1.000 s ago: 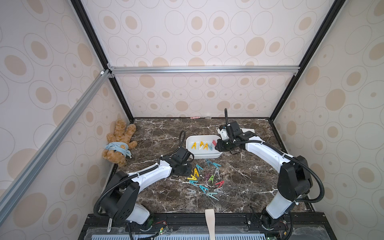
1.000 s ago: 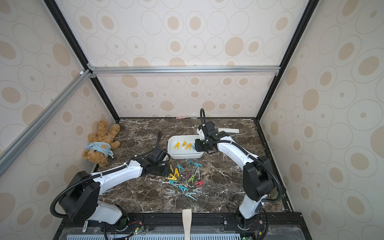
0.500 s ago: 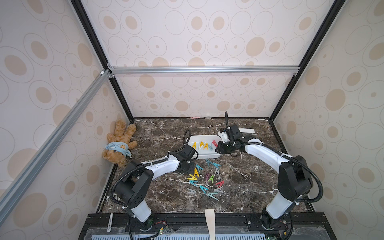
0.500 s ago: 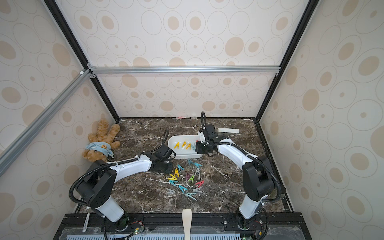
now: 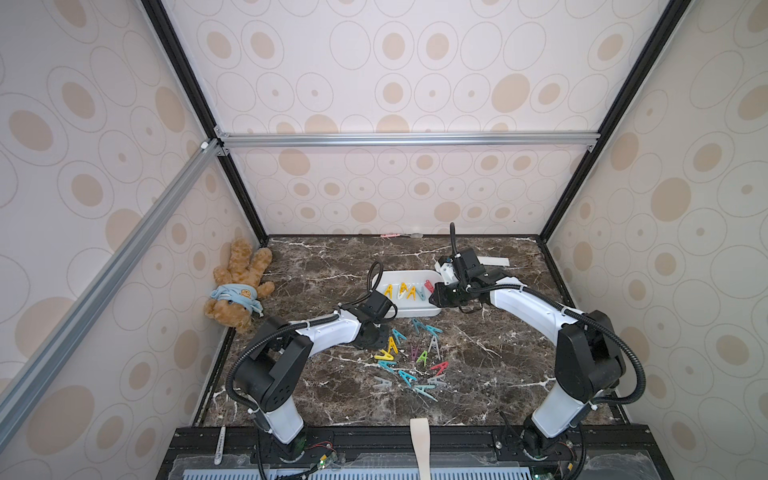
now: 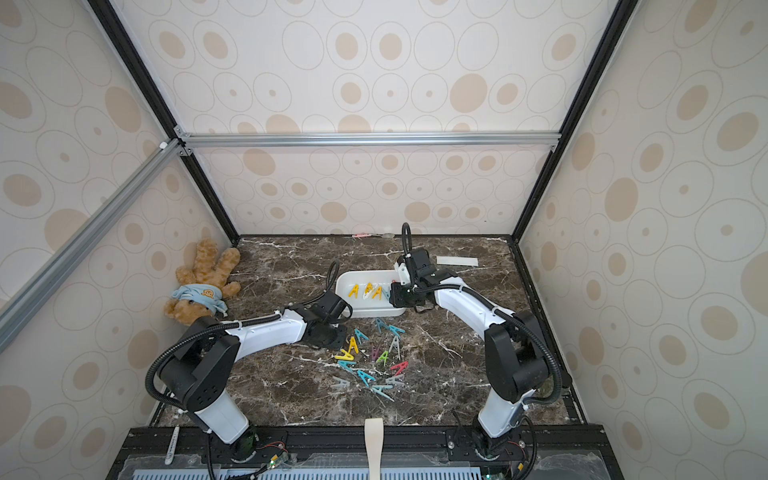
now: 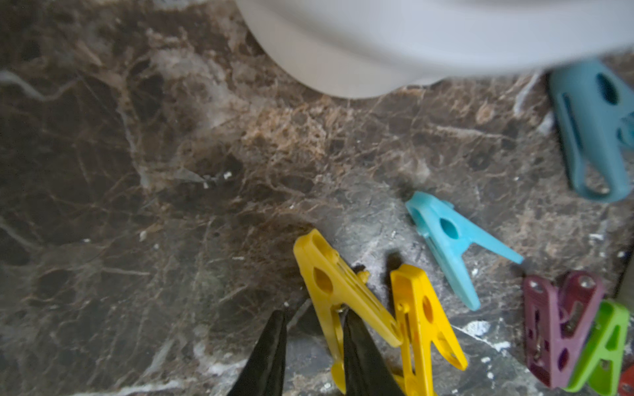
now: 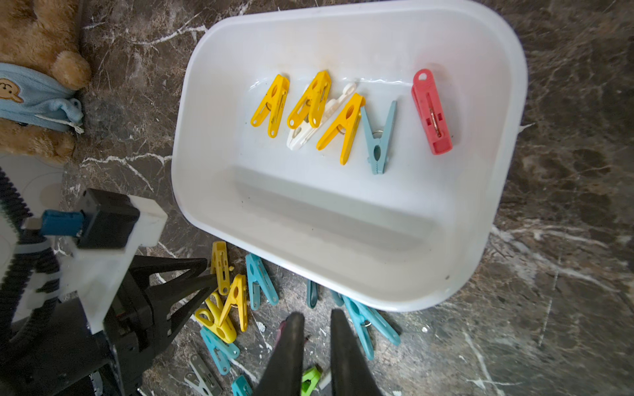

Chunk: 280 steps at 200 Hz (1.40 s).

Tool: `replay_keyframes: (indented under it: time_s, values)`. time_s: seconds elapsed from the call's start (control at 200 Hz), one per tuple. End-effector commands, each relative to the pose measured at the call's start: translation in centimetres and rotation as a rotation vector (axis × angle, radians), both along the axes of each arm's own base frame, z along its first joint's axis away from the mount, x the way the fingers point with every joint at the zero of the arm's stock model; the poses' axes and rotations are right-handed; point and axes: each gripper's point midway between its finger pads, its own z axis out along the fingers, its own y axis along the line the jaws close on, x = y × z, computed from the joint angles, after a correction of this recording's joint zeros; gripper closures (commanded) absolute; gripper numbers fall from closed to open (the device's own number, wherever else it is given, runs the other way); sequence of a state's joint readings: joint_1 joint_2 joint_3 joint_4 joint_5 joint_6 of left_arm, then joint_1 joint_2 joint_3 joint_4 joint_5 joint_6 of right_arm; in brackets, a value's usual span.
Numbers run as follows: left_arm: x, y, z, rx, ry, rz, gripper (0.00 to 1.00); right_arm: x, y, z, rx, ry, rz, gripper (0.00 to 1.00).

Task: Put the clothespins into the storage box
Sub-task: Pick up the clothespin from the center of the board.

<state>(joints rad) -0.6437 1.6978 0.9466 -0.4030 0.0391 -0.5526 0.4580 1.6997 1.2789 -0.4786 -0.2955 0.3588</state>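
Currently left gripper [image 7: 314,315] fingers, narrowly parted, straddle one yellow clothespin [image 7: 326,274] leg; right gripper [image 8: 317,313] gapes slightly, empty

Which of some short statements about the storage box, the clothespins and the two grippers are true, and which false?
1. The storage box holds six clothespins. True.
2. Every clothespin in it is yellow. False: three are yellow, the others white, grey-blue and red.
3. The right gripper holds a red clothespin. False: it is empty; the red clothespin lies in the box.
4. The left gripper is at a yellow clothespin on the table. True.
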Motion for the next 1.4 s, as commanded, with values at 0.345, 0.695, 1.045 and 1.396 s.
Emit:
replay_keyframes:
  time_s: [0.345,0.695,1.045,1.396]
  values:
    - [0.1,0.4,-0.1,0.03,-0.013,-0.001,0.85,-0.2,0.1,-0.2,0.007,0.01,-0.005,0.82]
    - [0.1,1.5,2.7,0.035,-0.073,0.028,0.96,-0.2,0.1,0.2,0.015,0.009,-0.007,0.82]
    - [-1.8,3.9,4.6,-0.003,-0.087,0.044,1.0,-0.8,-0.5,0.1,-0.013,0.026,-0.015,0.81]
    - [4.8,0.2,10.6,-0.122,-0.195,-0.027,0.99,-2.3,-1.4,0.2,-0.048,0.055,-0.014,0.82]
